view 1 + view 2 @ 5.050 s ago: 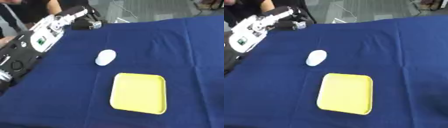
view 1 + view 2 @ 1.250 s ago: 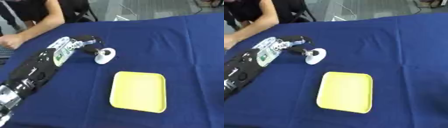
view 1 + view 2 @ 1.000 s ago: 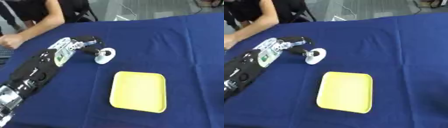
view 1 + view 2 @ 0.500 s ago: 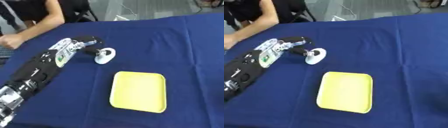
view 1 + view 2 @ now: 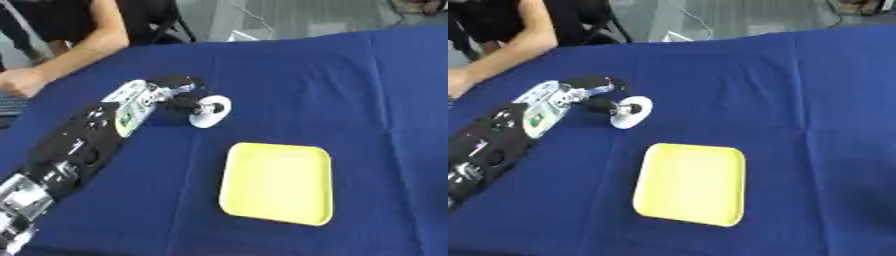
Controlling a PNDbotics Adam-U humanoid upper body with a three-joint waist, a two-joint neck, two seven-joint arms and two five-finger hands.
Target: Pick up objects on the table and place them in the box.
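The robot's black and silver left arm comes in from the lower left corner and runs diagonally up across the counter [image 5: 350,75], which is covered by a dark blue cloth. The left hand [image 5: 179,92] lies up and to the left of the shallow yellow rectangular plastic tray [image 5: 278,182], well apart from it. Its dark fingers [image 5: 604,106] are open, one reaching over the top of a small white rounded object [image 5: 210,111], which looks like a computer mouse lying flat, its pale face turned up. The object sits just above and left of the tray's upper left corner, with a strip of bare cloth between the two. It rests on the cloth.

The tray lies flat with its low rim all round, its long sides running roughly toward the robot, and nothing inside it. Its lower edge is close to the near edge of the views.

To the right of the tray the blue cloth stretches open and unoccupied out to the right edge of the views. Beyond the tray, cloth likewise runs bare up to the counter's far edge, where grey floor shows.

The right hand appears in neither view.
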